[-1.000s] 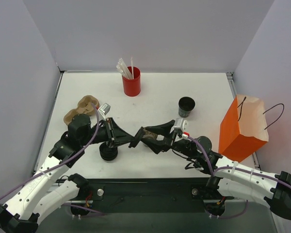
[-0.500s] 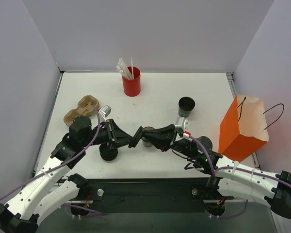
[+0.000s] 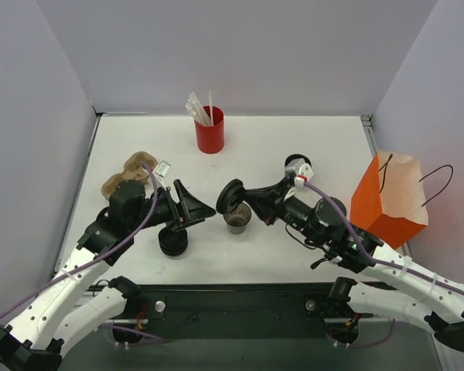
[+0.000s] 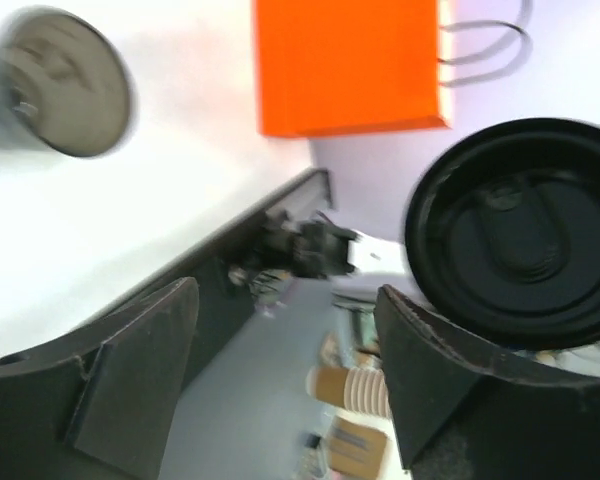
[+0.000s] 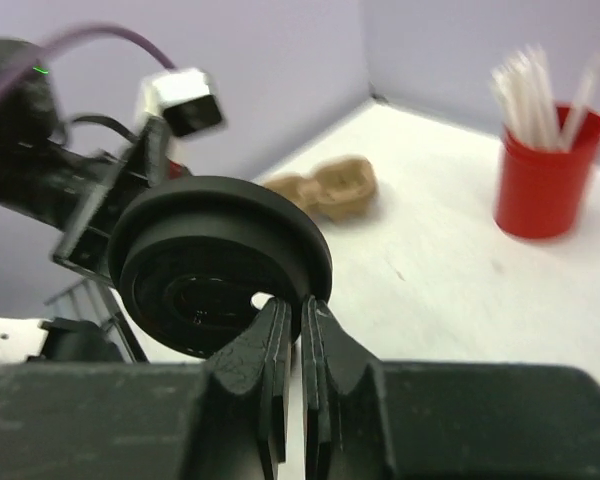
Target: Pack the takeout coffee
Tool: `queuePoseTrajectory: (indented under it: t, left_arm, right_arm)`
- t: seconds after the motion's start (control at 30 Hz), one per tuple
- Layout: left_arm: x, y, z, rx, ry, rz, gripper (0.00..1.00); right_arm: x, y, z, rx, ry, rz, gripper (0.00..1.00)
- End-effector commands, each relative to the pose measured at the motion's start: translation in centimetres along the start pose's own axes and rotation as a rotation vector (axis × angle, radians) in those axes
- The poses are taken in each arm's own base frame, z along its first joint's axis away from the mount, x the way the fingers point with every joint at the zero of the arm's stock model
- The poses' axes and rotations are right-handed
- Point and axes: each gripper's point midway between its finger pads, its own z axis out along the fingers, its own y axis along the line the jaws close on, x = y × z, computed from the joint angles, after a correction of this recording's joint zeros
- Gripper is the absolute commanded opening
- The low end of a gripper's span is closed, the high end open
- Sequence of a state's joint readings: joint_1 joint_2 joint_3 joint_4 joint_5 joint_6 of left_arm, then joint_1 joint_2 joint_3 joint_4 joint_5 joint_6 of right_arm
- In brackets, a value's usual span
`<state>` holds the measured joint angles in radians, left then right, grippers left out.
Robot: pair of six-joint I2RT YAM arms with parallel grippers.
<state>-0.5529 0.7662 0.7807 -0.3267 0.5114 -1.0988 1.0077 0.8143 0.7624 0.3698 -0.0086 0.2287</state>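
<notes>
A round black lid (image 3: 230, 195) hangs on edge above the table, and my right gripper (image 3: 243, 200) is shut on its rim. In the right wrist view the closed fingers pinch the lid (image 5: 218, 262) at its lower right edge, at my right gripper (image 5: 301, 303). Just below it stands a small cup (image 3: 237, 219) of the takeout coffee, without a lid. My left gripper (image 3: 196, 212) is open left of that cup, holding nothing. From the left wrist view, the lid (image 4: 520, 235) and the lidless cup (image 4: 65, 85) lie beyond my left gripper (image 4: 280, 370). A second black cup (image 3: 297, 165) stands farther back, partly behind my right wrist.
An orange paper bag (image 3: 387, 202) stands open at the right edge. A low stack of black lids (image 3: 172, 242) sits under my left wrist. A brown cardboard cup carrier (image 3: 130, 173) lies at the left. A red cup of white straws (image 3: 209, 129) stands at the back.
My left gripper has opened and drawn back to the left. My right gripper closed on the lid and took it from my left gripper in the air.
</notes>
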Motion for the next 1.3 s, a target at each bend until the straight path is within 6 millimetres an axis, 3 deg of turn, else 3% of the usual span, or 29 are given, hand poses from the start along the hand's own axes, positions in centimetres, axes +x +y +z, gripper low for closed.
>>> queuePoseTrajectory:
  t: [0.0, 0.03, 0.07, 0.1, 0.13, 0.27, 0.33, 0.4, 0.43, 0.5, 0.57, 0.7, 0.87, 1.27]
  left_arm:
    - [-5.2, 2.3, -1.7, -0.272, -0.202, 0.273, 0.88]
    - [-5.5, 3.5, -2.4, -0.356, -0.208, 0.295, 0.9]
    - [-6.2, 4.3, -3.0, -0.418, -0.228, 0.32, 0.91]
    - [-7.7, 5.2, -3.8, -0.507, -0.279, 0.379, 0.94]
    - [-7.9, 6.1, -4.2, -0.555, -0.283, 0.403, 0.95]
    - [-9.2, 8.3, -5.1, -0.659, -0.317, 0.516, 0.97]
    - [-9.3, 9.5, -5.4, -0.698, -0.316, 0.567, 0.97]
    - [-9.7, 10.1, -5.8, -0.721, -0.336, 0.603, 0.97]
    - [-9.2, 11.2, -5.8, -0.739, -0.323, 0.607, 0.97]
    - [-9.4, 11.4, -6.1, -0.728, -0.358, 0.63, 0.97]
    - [-8.7, 12.5, -6.4, -0.723, -0.369, 0.635, 0.97]
    - [-8.9, 11.2, -7.0, -0.667, -0.414, 0.664, 0.97]
    - [-9.2, 11.1, -8.1, -0.686, -0.454, 0.683, 0.97]
    - [-8.8, 10.9, -8.0, -0.663, -0.442, 0.686, 0.97]
  right_arm:
    - [3.4, -5.3, -1.9, 0.294, 0.285, 0.018, 0.0]
    - [2.2, -6.3, -2.0, 0.341, 0.291, 0.034, 0.0]
    - [4.6, -7.2, -2.6, 0.38, 0.411, 0.046, 0.0]
    - [4.8, -7.8, -2.8, 0.412, 0.437, 0.084, 0.0]
    - [5.5, -9.1, -3.1, 0.459, 0.496, 0.104, 0.0]
    - [7.1, -10.5, -2.8, 0.513, 0.649, 0.115, 0.0]
    - [8.9, -10.3, -2.6, 0.502, 0.769, 0.128, 0.0]
    - [8.8, -9.7, -1.9, 0.475, 0.819, 0.152, 0.0]
    - [10.4, -10.0, -2.3, 0.492, 0.91, 0.154, 0.0]
    - [10.1, -10.1, -1.9, 0.501, 0.944, 0.148, 0.0]
    - [11.3, -10.4, -2.1, 0.524, 1.025, 0.144, 0.0]
    - [12.1, -10.6, -1.7, 0.541, 1.109, 0.146, 0.0]
    - [13.2, -11.5, -0.9, 0.587, 1.18, 0.133, 0.0]
    - [16.3, -12.1, 1.0, 0.608, 1.268, 0.125, 0.0]
